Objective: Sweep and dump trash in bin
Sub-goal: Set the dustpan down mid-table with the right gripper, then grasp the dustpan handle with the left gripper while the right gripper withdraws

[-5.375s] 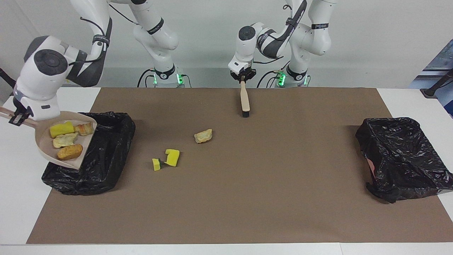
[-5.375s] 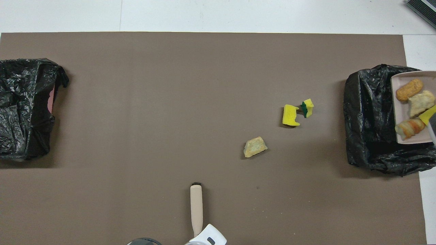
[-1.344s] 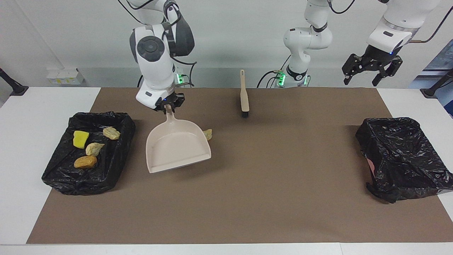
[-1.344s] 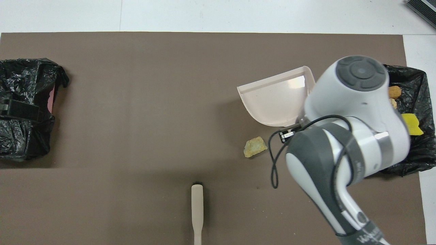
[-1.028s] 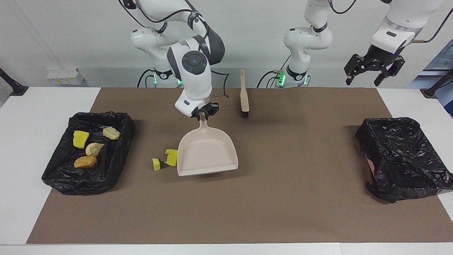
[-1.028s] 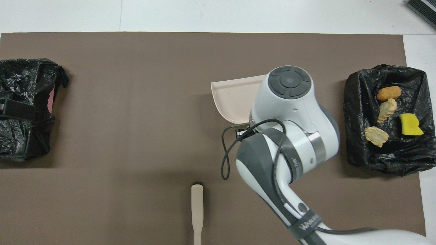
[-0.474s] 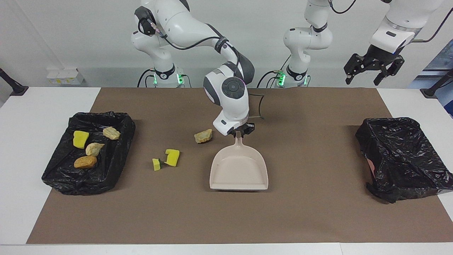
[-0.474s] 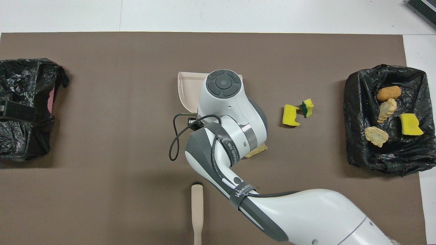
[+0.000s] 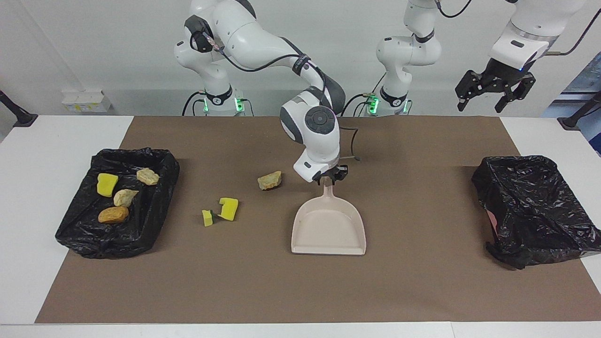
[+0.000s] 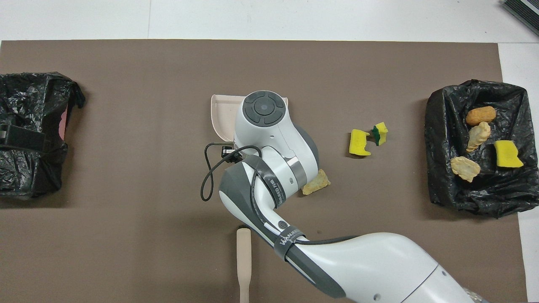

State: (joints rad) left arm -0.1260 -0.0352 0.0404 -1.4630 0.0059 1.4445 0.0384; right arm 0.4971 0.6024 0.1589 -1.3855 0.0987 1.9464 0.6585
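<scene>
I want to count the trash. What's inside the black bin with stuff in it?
Four scraps lie inside the bin: one yellow sponge and three bread lumps. Anything under the crumpled liner folds is hidden.

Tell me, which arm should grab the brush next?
Left. The left pincer hangs open and empty, while the right pincer is at the dustpan handle. The brush lies free near the robots.

Brown mat [image 9: 422, 281] on white table [image 9: 28, 263] (wall outlet [image 9: 87, 101] above)
</scene>
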